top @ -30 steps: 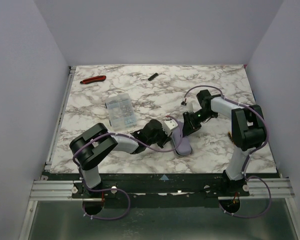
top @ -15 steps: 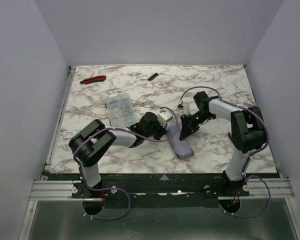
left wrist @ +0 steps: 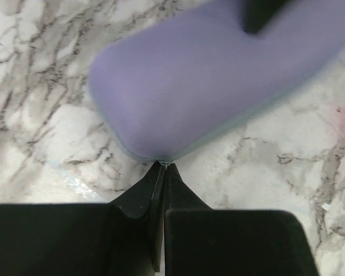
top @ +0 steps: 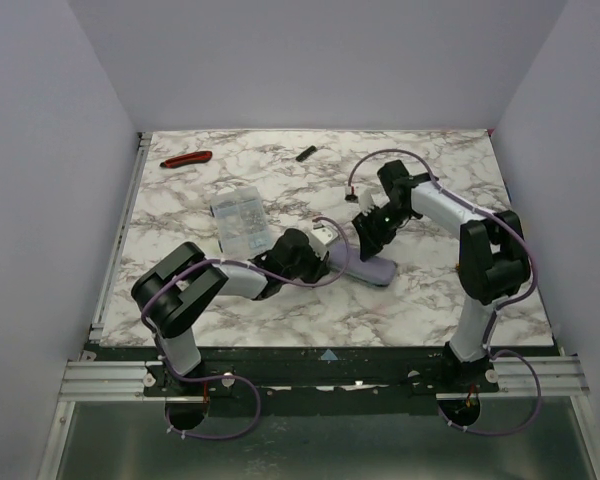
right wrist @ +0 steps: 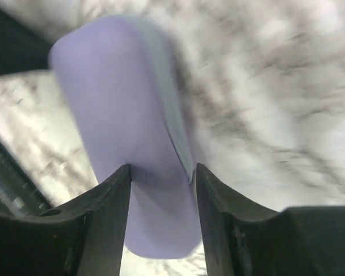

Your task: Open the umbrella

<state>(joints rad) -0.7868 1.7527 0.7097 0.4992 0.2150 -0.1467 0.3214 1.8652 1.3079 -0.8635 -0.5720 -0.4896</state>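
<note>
The umbrella (top: 372,270) is collapsed, a lavender pill-shaped oblong lying crosswise on the marble table near the centre. My left gripper (top: 335,262) is shut. In the left wrist view its tips (left wrist: 163,167) meet right at the rim of the umbrella (left wrist: 218,80). My right gripper (top: 368,238) comes down on the umbrella from behind. In the right wrist view the gripper (right wrist: 161,172) is open, one finger over the umbrella's broad face and the other at its right edge. That view is blurred by motion.
A clear plastic box (top: 240,222) of small parts sits left of centre, close to my left arm. A red tool (top: 186,158) and a small black piece (top: 305,153) lie near the back edge. Pale walls enclose the table on three sides.
The umbrella has swung from lying diagonally towards the front to lying crosswise, further back. My right gripper moved back and up with it, its jaws wider. My left gripper followed, staying shut.
</note>
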